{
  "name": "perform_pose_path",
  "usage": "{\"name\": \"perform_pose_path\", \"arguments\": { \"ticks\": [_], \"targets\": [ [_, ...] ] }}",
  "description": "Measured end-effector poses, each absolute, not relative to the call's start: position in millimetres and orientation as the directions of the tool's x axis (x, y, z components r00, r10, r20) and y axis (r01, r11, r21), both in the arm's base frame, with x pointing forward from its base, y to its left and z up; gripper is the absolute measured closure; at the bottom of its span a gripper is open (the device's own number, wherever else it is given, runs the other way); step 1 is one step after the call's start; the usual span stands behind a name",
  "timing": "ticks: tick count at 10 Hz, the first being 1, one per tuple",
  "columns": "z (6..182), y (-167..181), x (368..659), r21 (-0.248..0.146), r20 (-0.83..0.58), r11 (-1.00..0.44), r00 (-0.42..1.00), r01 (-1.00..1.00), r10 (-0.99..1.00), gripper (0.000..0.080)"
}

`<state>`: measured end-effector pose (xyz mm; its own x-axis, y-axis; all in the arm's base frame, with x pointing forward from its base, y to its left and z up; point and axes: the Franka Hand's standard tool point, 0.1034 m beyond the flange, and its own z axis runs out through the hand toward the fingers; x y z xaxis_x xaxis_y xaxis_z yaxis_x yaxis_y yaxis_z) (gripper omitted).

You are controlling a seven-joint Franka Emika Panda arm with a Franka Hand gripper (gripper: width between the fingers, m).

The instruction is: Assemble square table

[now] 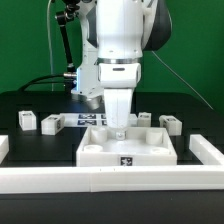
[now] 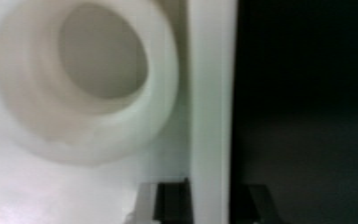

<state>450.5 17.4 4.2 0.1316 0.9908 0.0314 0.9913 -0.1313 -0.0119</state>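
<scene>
The white square slab (image 1: 128,148) lies flat on the black table, with its tag on the front wall. My gripper (image 1: 118,126) is down at the slab's far rim. In the wrist view the raised rim (image 2: 208,100) runs between my two dark fingertips (image 2: 172,203), and my gripper (image 2: 208,203) looks shut on it. A round socket (image 2: 87,80) in the slab shows beside the rim. Two legs (image 1: 27,121) (image 1: 52,124) stand at the exterior view's left. Two more legs (image 1: 143,118) (image 1: 170,123) stand at the exterior view's right, behind the slab.
The marker board (image 1: 84,121) lies behind the slab. A long white border rail (image 1: 110,181) runs along the front, with arms at both sides (image 1: 205,150). Cables hang behind the arm.
</scene>
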Motion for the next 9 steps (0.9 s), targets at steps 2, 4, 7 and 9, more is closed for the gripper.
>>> {"name": "perform_pose_path", "arguments": {
  "ticks": [2,4,7,9],
  "targets": [
    [4.3,30,451,-0.009,0.028,-0.071,0.071,0.997,0.997,0.0743],
    [4.2,52,454,-0.012,0.031,-0.041,0.041,0.999,0.999,0.0742],
    [4.6,56,465,-0.030,0.022,-0.056,0.057,0.998,0.998,0.0742],
    [4.9,56,470,-0.034,0.019,-0.058,0.059,0.998,0.998,0.0742]
  ]
}}
